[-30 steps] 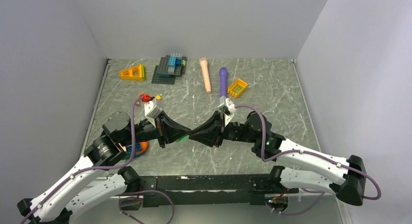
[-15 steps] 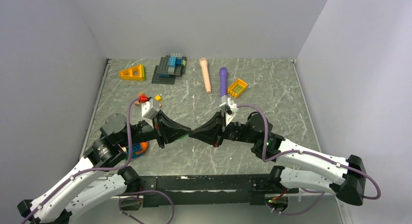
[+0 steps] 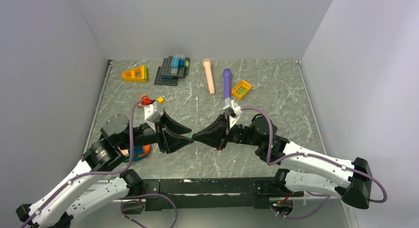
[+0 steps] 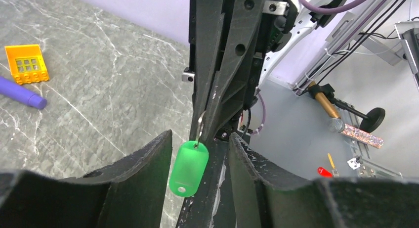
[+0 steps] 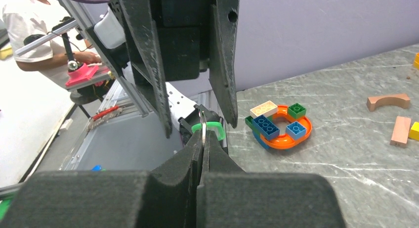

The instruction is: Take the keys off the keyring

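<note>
Jaws of the left gripper stand spread either side of the green key tag, apparently poised to close and pull. It hangs mid-air from the keyring, clamped by the right gripper, fingers pressed together, as an anchor above the table.

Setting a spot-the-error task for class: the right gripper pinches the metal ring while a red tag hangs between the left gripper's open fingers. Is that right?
No: the tag is green, not red, as the left wrist view shows. The right gripper does pinch the metal ring, and the tag hangs between the open fingers of the left gripper.
</note>
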### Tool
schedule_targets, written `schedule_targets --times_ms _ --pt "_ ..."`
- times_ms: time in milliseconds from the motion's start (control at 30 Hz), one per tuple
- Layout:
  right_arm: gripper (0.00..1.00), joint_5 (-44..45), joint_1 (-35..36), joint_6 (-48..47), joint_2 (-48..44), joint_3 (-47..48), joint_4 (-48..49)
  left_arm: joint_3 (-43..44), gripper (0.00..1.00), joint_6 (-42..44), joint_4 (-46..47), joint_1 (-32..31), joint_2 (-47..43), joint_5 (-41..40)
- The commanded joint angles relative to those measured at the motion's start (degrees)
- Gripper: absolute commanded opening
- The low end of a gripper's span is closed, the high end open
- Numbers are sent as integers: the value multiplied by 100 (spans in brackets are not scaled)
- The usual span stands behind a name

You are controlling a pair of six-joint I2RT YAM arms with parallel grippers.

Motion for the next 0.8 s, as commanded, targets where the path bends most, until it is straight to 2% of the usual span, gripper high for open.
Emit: schedule_targets --times_ms 0,100,400,767 --pt "0 -26 6 -95 -85 -13 303 612 52 313 -304 -7 105 -34" --pt "0 -41 7 -101 -120 -24 250 955 51 543 -684 -8 261 -146" --pt "0 -136 5 -121 -157 4 127 1192 28 1063 -1346 -11 279 -484" --pt "0 -173 9 -117 -130 60 119 980 22 1004 -1143 -11 397 -147"
